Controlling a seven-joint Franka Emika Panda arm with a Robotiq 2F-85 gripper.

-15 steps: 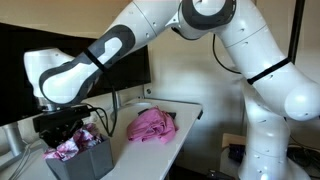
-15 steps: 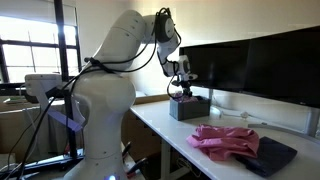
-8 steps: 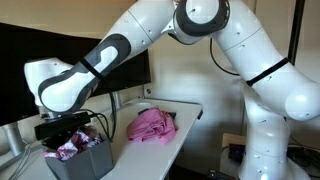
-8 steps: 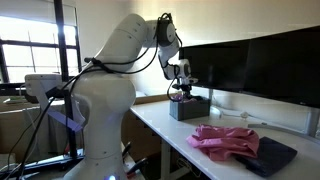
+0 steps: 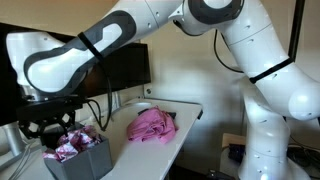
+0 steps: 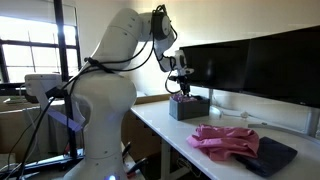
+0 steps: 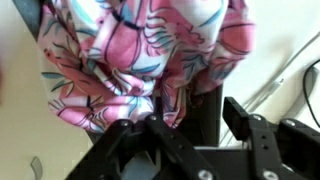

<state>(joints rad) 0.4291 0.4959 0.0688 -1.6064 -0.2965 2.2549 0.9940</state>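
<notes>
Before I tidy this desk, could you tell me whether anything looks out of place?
The floral cloth bulges, bunched, above the rim of the grey bin beneath the gripper; a pink garment lies crumpled on the desk.

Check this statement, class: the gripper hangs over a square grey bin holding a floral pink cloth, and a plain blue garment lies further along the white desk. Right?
Not quite. The crumpled garment on the white desk is plain pink, not blue, as both exterior views show. The rest stands: the gripper hangs over the square grey bin holding the floral pink cloth.

Pink garment [image 5: 150,125] on white desk [image 5: 189,110], monitors [image 6: 260,65]
</notes>
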